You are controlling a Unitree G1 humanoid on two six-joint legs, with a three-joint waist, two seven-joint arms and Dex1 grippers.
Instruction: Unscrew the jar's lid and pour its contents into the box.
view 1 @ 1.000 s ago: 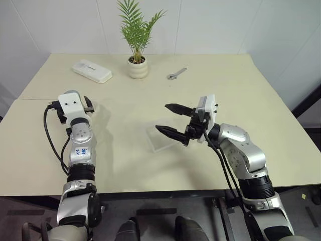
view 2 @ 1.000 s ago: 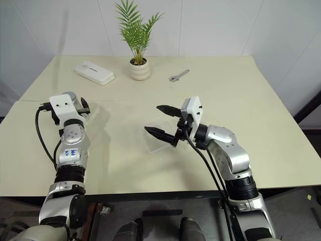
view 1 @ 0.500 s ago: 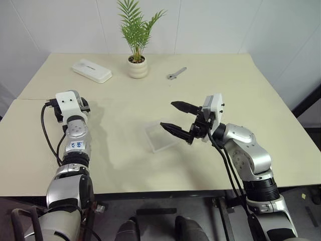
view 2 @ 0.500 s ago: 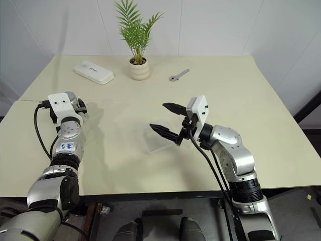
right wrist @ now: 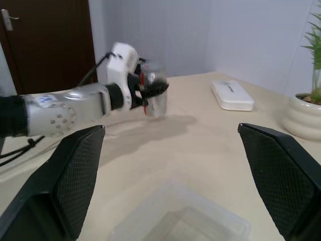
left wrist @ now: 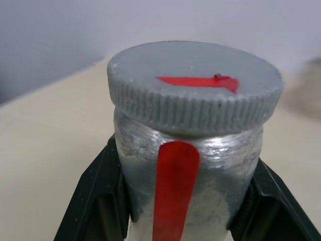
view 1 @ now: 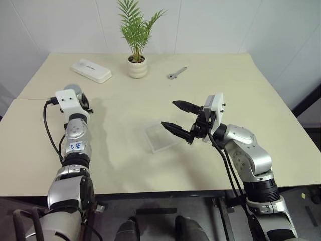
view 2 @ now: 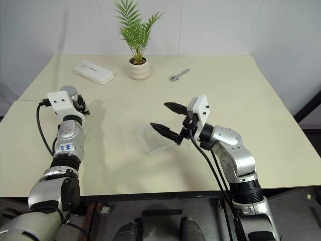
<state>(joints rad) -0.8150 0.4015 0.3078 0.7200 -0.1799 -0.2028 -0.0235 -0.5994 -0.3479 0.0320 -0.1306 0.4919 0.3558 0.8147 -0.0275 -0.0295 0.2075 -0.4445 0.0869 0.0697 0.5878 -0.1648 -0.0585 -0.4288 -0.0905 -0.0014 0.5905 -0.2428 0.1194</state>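
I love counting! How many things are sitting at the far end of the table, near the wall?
3. The flat white case on the left, the white plant pot in the middle, and the small wrench to its right.

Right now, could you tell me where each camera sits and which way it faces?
Head pair: on the head, looking forward and down over both arms, the table and the box.
Left wrist: along the left gripper, shut on the jar, the lid on.
Right wrist: between the open right gripper fingers, over the box.
Shared: the wrist views both show the jar.
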